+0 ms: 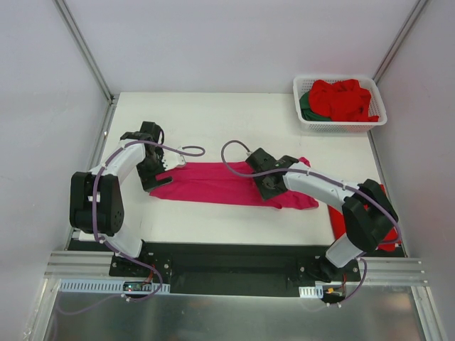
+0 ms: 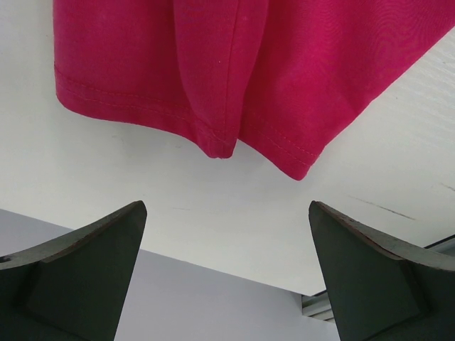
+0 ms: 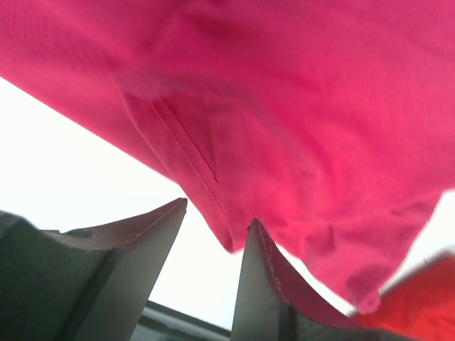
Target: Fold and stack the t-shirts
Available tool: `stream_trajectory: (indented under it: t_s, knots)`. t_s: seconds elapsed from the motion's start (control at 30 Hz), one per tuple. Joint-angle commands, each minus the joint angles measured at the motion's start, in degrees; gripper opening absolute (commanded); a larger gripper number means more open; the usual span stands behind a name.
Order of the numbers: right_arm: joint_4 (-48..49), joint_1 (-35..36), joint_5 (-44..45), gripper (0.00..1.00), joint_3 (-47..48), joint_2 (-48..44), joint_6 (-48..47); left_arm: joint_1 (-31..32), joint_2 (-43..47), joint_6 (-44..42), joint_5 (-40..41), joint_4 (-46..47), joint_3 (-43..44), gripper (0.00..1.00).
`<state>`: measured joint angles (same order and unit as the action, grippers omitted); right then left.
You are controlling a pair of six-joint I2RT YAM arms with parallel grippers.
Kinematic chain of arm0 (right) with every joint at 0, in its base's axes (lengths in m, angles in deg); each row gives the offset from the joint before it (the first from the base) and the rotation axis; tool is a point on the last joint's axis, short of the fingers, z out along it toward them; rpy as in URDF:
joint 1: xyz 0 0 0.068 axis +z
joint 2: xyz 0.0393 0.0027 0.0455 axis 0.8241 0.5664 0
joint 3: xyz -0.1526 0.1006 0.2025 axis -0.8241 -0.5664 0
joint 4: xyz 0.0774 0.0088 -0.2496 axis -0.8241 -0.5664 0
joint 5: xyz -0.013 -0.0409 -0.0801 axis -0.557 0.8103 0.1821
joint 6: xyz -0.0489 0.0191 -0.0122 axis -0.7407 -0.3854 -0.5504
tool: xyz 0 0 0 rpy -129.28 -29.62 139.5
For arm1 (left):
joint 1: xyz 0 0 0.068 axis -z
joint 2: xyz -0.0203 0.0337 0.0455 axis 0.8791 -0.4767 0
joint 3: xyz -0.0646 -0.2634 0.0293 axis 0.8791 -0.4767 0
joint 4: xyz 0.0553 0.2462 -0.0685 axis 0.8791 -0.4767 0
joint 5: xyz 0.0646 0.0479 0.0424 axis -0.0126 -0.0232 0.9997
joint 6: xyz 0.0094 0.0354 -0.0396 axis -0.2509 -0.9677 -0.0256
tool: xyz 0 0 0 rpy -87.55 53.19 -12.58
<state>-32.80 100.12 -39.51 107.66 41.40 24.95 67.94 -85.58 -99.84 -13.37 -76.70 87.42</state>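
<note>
Facing the splayed left claw (image 2: 227, 206), the magenta t-shirt (image 2: 142, 57) hem lies apart.

The top camera hangs high above and behind the arm bases, tilted down and forward. It is far enough off to take in the whole tabletop (image 1: 213, 114) and both arms.

The left wrist camera sits just behind the left fingers (image 2: 85, 277) and looks out between them, low and close over the tabletop. The hem of the pink shirt (image 2: 213, 71) lies just beyond the fingertips.

The right wrist camera looks out past the right fingers (image 3: 270, 291) from very close, and the same pink shirt fills the view beyond them.

All three views share that shirt. A red shirt (image 3: 416, 305) to the right of the right fingers also shows from the top.
</note>
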Motion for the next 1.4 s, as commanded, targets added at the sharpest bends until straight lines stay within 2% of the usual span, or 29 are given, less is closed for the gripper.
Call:
stream_trajectory:
  t_s: [0.0,0.4,0.53,0.63,0.8,0.87,1.33,1.37]
  knots:
    - [-4.8,0.2,4.2,0.46,-2.4,-3.3,1.5,0.6,-1.0,1.1,-0.5,-1.1,1.0,0.99]
    - [-4.9,0.5,5.1,0.45,-6.4,-3.0,2.8,1.0,-0.7,1.1,-0.5,-1.1,0.7,0.99]
    - [-5.2,0.5,5.9,0.22,-6.4,-2.8,2.7,1.0,-1.0,1.2,-0.5,-1.1,0.8,0.99]
    - [-5.0,0.6,6.1,0.14,-6.4,-2.2,2.6,1.0,-1.2,1.3,-0.5,-0.9,0.9,0.99]
    - [-4.8,0.6,6.4,0.09,-6.7,-1.4,2.5,1.0,-1.7,1.4,-0.5,-0.6,0.9,0.99]
    - [-4.7,0.6,5.9,0.01,-6.8,-1.2,2.5,1.0,-1.8,1.4,-0.5,-0.5,1.0,0.99]
    - [-5.8,2.4,3.6,0.01,-10.1,-3.1,4.4,1.1,-2.8,1.1,-0.5,-0.1,1.8,0.99]
    - [-6.0,2.5,4.1,0.03,-9.6,-3.2,4.5,1.1,-2.8,1.2,-0.5,-0.2,1.9,0.99]
